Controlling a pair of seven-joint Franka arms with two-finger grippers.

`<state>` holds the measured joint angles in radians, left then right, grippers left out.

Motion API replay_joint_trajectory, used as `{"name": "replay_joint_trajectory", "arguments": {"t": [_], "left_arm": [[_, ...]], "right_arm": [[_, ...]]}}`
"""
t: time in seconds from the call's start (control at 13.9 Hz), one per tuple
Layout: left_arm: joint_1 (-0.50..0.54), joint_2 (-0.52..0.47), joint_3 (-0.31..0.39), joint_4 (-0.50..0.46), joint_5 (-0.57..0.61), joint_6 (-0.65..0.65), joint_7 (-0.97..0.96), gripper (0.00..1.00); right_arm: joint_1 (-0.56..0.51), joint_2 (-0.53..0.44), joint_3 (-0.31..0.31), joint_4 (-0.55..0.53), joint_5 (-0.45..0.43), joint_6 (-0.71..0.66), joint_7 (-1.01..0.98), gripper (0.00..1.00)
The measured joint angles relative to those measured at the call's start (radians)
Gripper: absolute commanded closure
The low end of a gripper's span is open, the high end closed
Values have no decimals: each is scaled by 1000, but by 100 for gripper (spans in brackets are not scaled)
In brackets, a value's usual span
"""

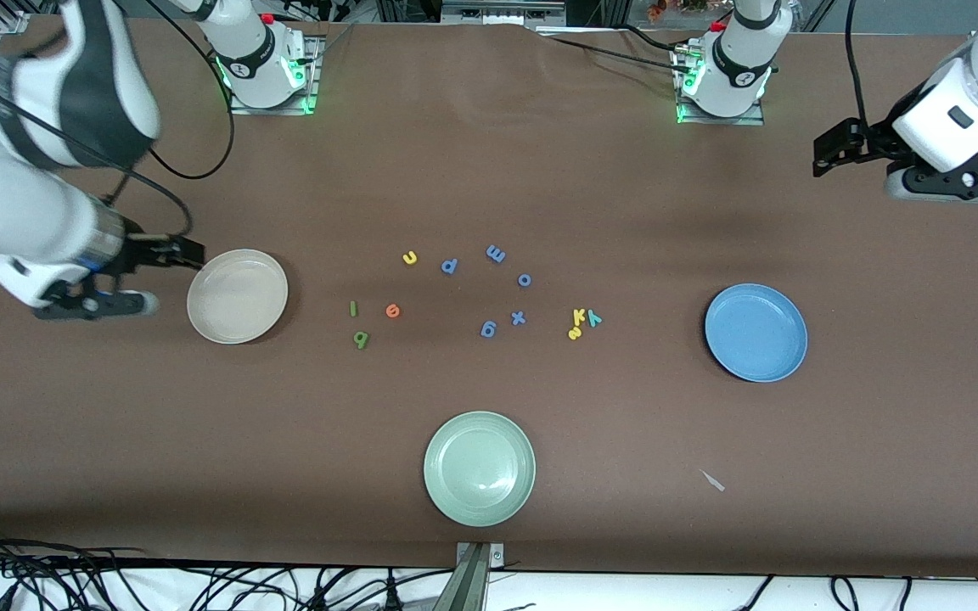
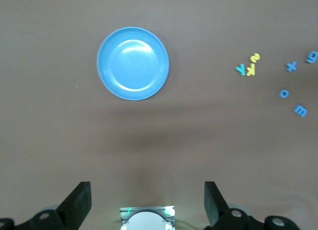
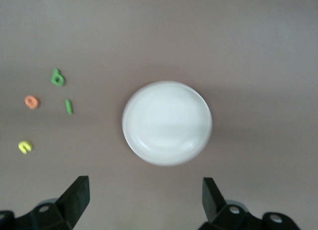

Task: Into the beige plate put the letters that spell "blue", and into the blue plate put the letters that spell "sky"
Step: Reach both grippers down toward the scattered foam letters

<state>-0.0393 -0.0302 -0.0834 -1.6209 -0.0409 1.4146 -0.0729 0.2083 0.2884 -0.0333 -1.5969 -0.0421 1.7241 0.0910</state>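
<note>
Brown cloth covers the whole table (image 1: 489, 170), and nothing on it has been sorted yet: all three plates are bare. The beige plate (image 1: 237, 295) lies toward the right arm's end, the blue plate (image 1: 755, 332) toward the left arm's end, and a pale green plate (image 1: 479, 468) sits nearest the front camera between them. The "blue" letters lie just beside the beige plate, toward the middle: the thin green "l" (image 1: 353, 309) and orange "e" (image 1: 392, 311) side by side, the dark green "b" (image 1: 361, 339) a little nearer the camera, and the yellow "u" (image 1: 409, 258) farther off. The "sky" letters, yellow "s" (image 1: 574, 333), yellow "k" (image 1: 578, 316) and teal "y" (image 1: 594, 319), huddle close together between the loose all-blue letters (image 1: 489, 328) and the blue plate. The right gripper (image 3: 144, 195) hangs above the table at the outer edge of the beige plate, jaws spread wide and holding nothing; the left gripper (image 2: 148, 197) waits high over its end of the table, jaws likewise wide and empty, well apart from the blue plate. I judge this the very start, the first pick not yet made. The next move probably calls for the right gripper to cross over the beige plate and come down on one of the nearby letters, pinching a small flat piece cleanly off the cloth.
</note>
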Motion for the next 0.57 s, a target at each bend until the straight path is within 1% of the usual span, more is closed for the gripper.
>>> {"name": "replay_joint_trajectory", "arguments": {"t": [0.07, 0.29, 0.43, 0.57], "left_arm": [[-1, 12, -3, -3, -10, 14, 0, 0], [-15, 87, -6, -17, -56, 134, 1, 0], [-56, 158, -9, -33, -73, 228, 1, 0], [-127, 250, -11, -44, -74, 341, 0, 0]], "right_arm": [[24, 30, 1, 0, 3, 41, 49, 0], [90, 119, 3, -1, 21, 160, 179, 0], [126, 176, 4, -1, 63, 234, 281, 0], [153, 233, 4, -2, 82, 302, 356, 0]]}}
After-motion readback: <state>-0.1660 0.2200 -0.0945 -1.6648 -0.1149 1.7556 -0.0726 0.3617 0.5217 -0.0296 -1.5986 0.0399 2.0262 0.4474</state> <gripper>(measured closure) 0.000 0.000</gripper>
